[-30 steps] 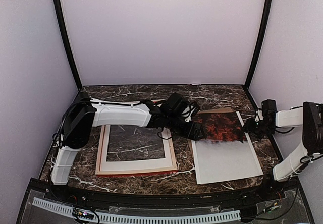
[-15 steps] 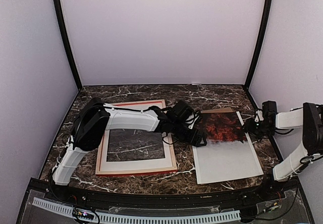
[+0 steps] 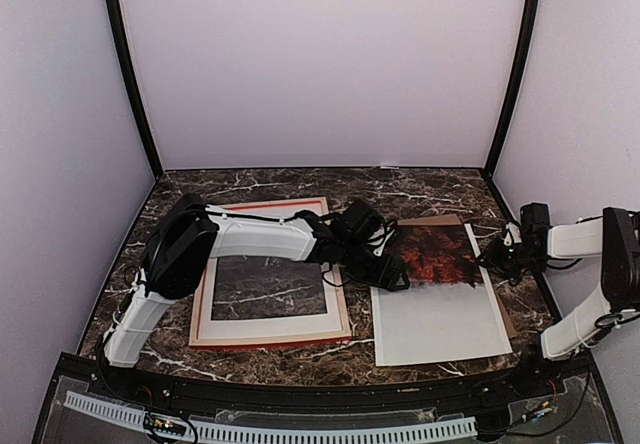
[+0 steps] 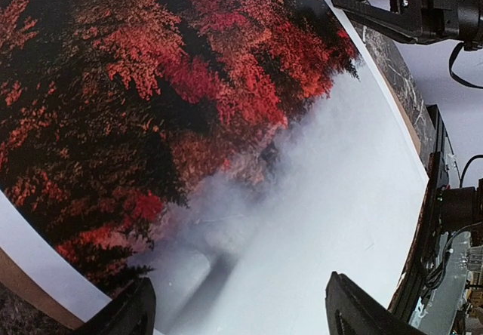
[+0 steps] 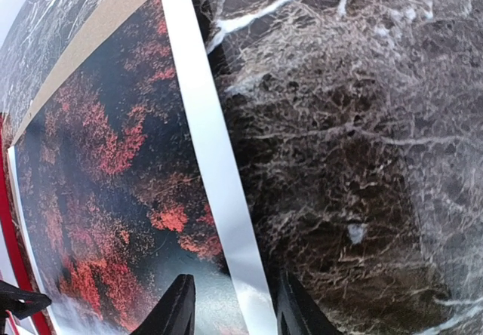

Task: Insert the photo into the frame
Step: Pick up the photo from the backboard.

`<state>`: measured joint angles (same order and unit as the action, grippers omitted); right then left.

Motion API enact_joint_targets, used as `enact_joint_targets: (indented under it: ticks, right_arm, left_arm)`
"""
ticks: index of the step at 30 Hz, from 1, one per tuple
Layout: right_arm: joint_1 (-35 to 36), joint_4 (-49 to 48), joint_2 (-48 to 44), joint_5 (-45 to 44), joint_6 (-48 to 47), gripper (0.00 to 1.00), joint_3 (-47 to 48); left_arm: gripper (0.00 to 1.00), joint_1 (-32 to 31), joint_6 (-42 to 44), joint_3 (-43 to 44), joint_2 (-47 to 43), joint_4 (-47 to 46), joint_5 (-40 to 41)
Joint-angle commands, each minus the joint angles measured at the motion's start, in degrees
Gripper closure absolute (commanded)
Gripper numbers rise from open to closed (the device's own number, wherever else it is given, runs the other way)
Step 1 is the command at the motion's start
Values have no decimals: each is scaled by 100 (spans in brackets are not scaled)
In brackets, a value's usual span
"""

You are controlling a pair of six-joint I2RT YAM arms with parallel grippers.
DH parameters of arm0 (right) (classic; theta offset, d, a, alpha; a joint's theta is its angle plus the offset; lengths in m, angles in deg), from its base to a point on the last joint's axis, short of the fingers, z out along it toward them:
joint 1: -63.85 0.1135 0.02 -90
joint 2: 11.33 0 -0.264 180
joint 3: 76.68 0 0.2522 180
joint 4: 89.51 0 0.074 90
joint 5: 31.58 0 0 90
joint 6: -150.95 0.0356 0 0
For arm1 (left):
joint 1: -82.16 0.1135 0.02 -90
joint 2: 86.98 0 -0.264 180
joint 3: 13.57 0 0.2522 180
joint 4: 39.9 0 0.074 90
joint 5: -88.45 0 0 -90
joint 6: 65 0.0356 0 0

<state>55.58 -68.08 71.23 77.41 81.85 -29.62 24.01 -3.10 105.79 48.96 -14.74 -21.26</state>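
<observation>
Rectangular red-foliage-and-grey-mist photo print (image 3: 440,289) lay flat on a brown backing board (image 3: 432,220) on the dark marble table (image 3: 420,189), just beside the thin-railed red rectangular frame (image 3: 272,341), not in it. Left gripper (image 4: 241,306) hung over the photo's frame-side edge, jaws spread, nothing held. Right gripper (image 5: 235,305) sat at the edge farthest from the frame, jaws straddling the white border; couldn't tell if gripping.

Photo (image 3: 440,299): smooth paper, faint sheen. Table (image 3: 430,189): dark veined marble look, glossy. Frame (image 3: 270,336): pale matt wood back.
</observation>
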Motion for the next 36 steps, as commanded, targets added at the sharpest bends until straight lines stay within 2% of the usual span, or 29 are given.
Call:
enact_joint_targets:
  ticks: [1, 10, 21, 27, 32, 36]
  right_arm:
    - [10, 179, -221, 311, 27, 64, -47]
    - [10, 200, -326, 479, 23, 66, -68]
    - [10, 132, -331, 690, -3, 63, -59]
    - [10, 180, -265, 692, -23, 70, -74]
    - [15, 273, -83, 372, -59, 72, -60]
    - [19, 237, -61, 442, -69, 76, -69]
  left_arm:
    - [20, -38, -45, -167, 12, 66, -65]
    - [21, -41, -38, -202, 15, 57, -90]
    - [22, -39, -20, -242, 13, 55, -130]
    - [22, -39, -27, -242, 14, 55, -145]
    - [22, -38, -29, -233, 4, 60, -139]
    - [22, -38, -29, -233, 4, 64, -131]
